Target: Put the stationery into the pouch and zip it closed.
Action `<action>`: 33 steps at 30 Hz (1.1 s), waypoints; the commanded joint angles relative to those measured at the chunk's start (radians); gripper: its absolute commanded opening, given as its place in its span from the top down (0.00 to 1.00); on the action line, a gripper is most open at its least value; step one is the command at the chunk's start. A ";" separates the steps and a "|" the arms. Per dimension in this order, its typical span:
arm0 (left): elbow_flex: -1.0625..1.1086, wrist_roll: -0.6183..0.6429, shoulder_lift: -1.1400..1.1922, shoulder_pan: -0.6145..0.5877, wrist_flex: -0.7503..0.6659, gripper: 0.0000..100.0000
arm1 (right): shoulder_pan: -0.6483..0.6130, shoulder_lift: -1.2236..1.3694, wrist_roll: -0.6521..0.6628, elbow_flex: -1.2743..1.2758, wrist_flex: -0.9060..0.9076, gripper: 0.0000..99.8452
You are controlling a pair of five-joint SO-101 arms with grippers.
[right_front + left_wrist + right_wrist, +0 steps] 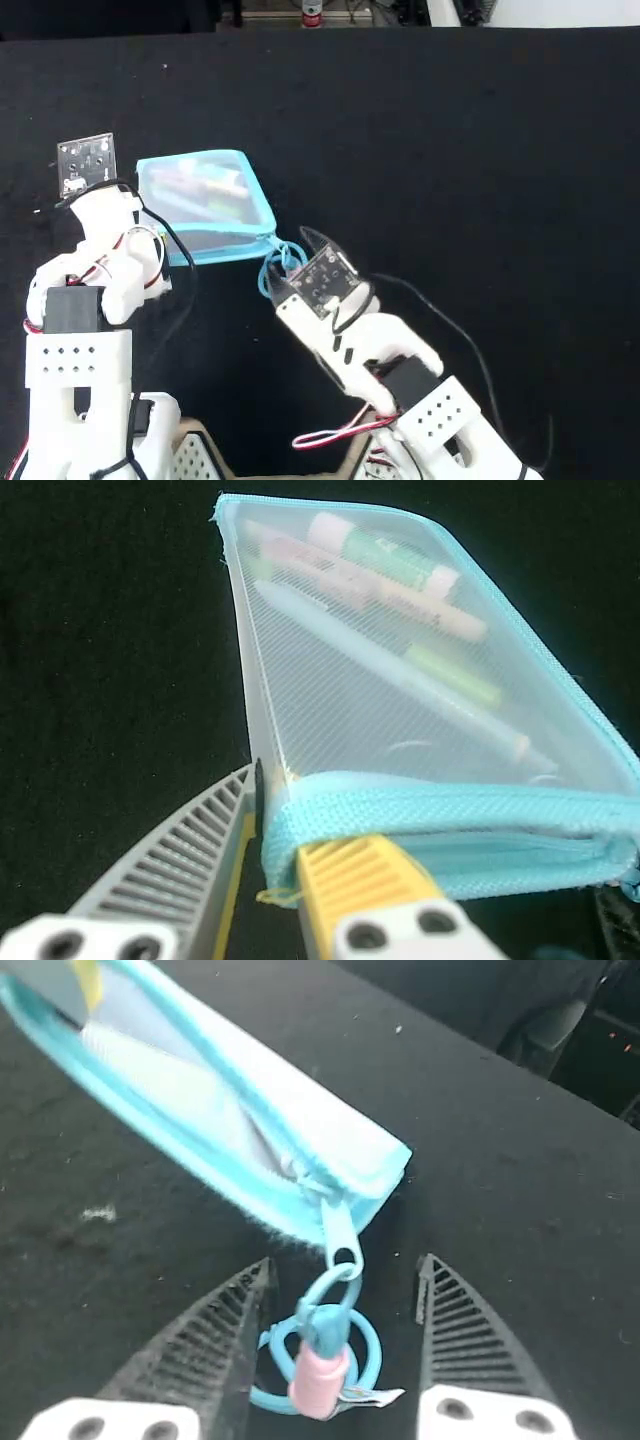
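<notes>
- On the black table [450,150], the pouch [205,205] is sitting toward the left arm's side, with its zip edge facing both arms and nothing crowding it.
- I'm reading the pouch as light, soft mesh plastic, floppy and a bit slick. The stiffer zip band is the part I'm trusting for a hold.
- The left gripper [285,820] is clamping that band at one corner, grey and yellow fingers pinched tight on either side.
- The right gripper [345,1260] is sitting part open with nothing in it, jaws straddling the pull at the pouch's other corner.
- A black cable [450,320] is trailing beside the right arm, well apart from the pouch and not blocking anything.
- The stationery [400,590] is showing through the mesh, already inside.
- The zipper pull [340,1235] is sitting at the corner end, so I'm judging the zip open.
- The cord loop [320,1345] and pink bead [318,1380] are dangling between the jaws. They're looking limp and likely to slip, so I'm favouring the flat tab.
</notes>
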 commanded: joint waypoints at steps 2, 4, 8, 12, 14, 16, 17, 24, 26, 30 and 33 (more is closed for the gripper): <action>-0.010 -0.003 -0.008 0.002 0.002 0.97 | 0.066 -0.001 0.011 -0.007 -0.028 0.79; -0.010 -0.003 -0.008 0.002 0.002 0.97 | 0.064 -0.001 0.009 -0.004 -0.028 0.79; -0.010 -0.003 -0.008 0.002 0.002 0.97 | 0.064 -0.001 0.005 -0.002 -0.026 0.79; -0.010 -0.003 -0.008 0.004 0.002 0.97 | 0.069 -0.001 0.011 -0.002 -0.021 0.88; -0.010 -0.003 -0.008 0.004 0.002 0.97 | 0.069 -0.001 0.011 -0.002 -0.023 0.95; -0.010 -0.003 -0.008 0.004 0.002 0.97 | 0.069 -0.001 0.011 -0.002 -0.023 0.97; -0.010 -0.003 -0.008 0.004 0.002 0.97 | 0.069 -0.001 0.011 -0.002 -0.023 0.97; -0.008 -0.003 -0.008 0.004 0.002 0.97 | 0.098 -0.010 0.011 -0.021 -0.018 0.99; -0.008 -0.003 -0.008 0.004 0.002 0.97 | 0.146 -0.010 0.011 -0.051 -0.002 0.99; -0.007 -0.003 -0.008 0.008 0.000 0.97 | 0.192 -0.010 0.011 -0.130 0.104 0.99; -0.010 -0.003 -0.008 0.010 -0.005 0.97 | 0.146 -0.010 0.012 -0.145 0.135 0.99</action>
